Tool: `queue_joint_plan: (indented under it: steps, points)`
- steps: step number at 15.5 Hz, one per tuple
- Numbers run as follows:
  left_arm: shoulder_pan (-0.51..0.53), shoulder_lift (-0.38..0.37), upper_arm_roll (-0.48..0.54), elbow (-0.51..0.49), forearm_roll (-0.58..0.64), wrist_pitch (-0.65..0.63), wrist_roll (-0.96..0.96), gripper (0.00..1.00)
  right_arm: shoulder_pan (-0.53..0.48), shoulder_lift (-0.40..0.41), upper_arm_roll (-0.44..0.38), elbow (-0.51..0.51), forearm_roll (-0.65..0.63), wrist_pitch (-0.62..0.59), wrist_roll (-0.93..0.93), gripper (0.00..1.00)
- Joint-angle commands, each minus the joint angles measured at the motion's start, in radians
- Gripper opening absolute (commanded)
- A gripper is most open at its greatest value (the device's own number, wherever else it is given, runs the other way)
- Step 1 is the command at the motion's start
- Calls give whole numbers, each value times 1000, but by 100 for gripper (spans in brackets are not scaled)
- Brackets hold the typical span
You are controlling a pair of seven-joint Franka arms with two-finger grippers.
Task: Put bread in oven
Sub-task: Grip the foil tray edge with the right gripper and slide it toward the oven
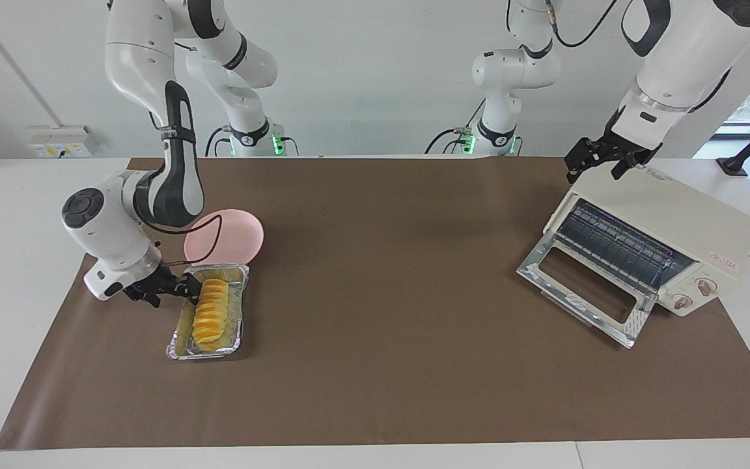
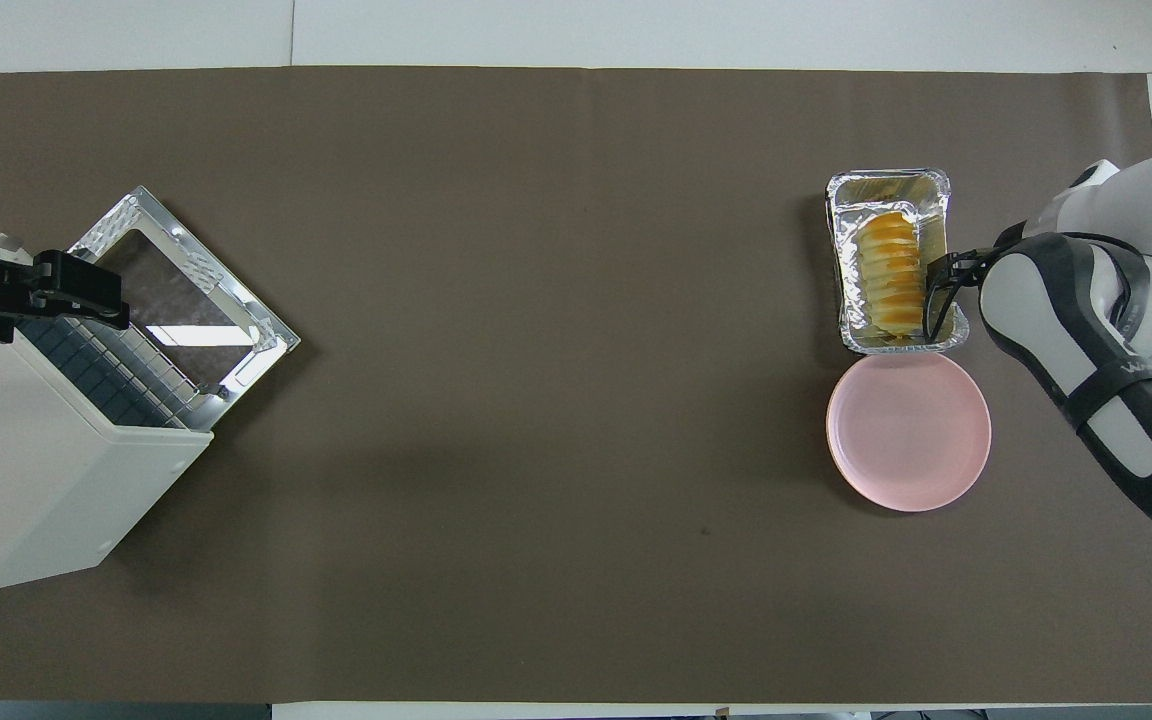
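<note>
Both arms are glossy white with rounded shells and dark grey-black bands at the joints. The right arm (image 1: 153, 189) carries a long black panel along its forearm with small white lettering, a round dark grey cap on its wrist joint, and a thin black cable looping down toward its black gripper. The left arm (image 1: 681, 58) has a silver ring above its black gripper and black cables draped overhead. Each base — ringed in black — shows a green light.

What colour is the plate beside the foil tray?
Pale pink, plain with no pattern; the plate shows best in the overhead view.
</note>
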Motion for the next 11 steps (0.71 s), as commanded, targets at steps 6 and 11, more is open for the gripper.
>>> queue_joint_plan:
  steps: [6,11]
  points:
    - [7,-20,-2,-17,3,-1,6,100,-1,-17,9,-11,7,21,-41,0]
    - [7,-20,-2,-17,3,-1,6,100,5,-17,19,46,9,-3,-35,0]
